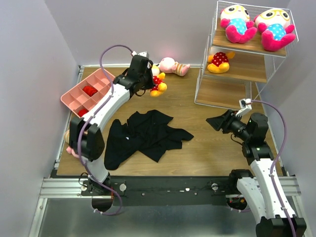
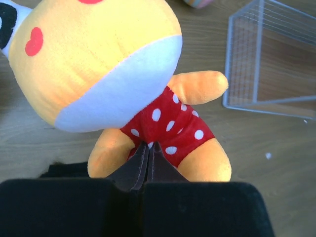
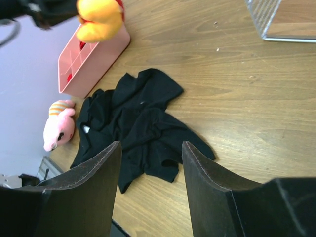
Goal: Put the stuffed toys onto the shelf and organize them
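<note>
The left claw (image 2: 149,148) is clenched, its tips against the red dotted body of a yellow-orange toy (image 2: 98,64) at the far centre of the worktop (image 1: 212,148), left of the shelf (image 1: 217,93). The right claw (image 3: 150,145) is held released at the near right.

At two o'clock, two pink dolls (image 1: 238,23) are laid atop the shelf (image 1: 222,93), a yellow doll (image 1: 219,61) beneath; a second yellow doll (image 1: 159,87) is pinched by the left pincer (image 2: 149,148).
</note>
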`<control>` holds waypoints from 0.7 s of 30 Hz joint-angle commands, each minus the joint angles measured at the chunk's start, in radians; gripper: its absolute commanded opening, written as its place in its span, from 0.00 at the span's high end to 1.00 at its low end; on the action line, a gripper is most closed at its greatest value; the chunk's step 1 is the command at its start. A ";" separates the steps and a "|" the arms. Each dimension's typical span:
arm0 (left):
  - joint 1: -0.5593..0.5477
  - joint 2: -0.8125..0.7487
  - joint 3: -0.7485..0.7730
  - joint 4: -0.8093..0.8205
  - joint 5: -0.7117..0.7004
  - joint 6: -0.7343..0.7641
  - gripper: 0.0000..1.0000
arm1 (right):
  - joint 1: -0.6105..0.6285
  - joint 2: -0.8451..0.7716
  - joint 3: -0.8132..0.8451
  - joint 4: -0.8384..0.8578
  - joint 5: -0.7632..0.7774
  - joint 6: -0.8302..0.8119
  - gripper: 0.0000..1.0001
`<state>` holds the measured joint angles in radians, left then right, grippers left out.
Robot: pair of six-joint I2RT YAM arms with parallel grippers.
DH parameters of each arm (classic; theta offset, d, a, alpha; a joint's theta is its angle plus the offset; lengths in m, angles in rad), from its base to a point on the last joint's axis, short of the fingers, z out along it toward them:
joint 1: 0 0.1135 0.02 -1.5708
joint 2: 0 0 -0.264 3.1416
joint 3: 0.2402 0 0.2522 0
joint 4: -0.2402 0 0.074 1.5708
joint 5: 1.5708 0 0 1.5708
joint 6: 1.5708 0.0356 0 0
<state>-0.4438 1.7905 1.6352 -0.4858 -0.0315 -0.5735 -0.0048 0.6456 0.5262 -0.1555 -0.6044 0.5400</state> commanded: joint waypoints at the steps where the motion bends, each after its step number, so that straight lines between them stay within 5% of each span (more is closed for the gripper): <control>1: -0.048 -0.132 -0.069 -0.091 0.090 0.029 1.00 | 0.069 0.014 -0.011 0.014 0.001 0.003 0.40; 9: -0.072 -0.390 -0.401 0.016 0.162 0.061 1.00 | 0.221 0.118 0.063 -0.010 0.120 -0.022 0.40; 14: -0.078 -0.419 -0.423 0.023 0.149 0.096 1.00 | 0.362 0.141 0.081 0.033 0.240 -0.003 0.40; 21: -0.073 -0.404 -0.451 0.069 0.315 0.038 1.00 | 0.615 0.276 0.276 -0.016 0.525 -0.087 0.35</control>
<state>-0.5182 1.4021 1.1946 -0.4709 0.1692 -0.5171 0.5068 0.8753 0.6838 -0.1841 -0.2886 0.5056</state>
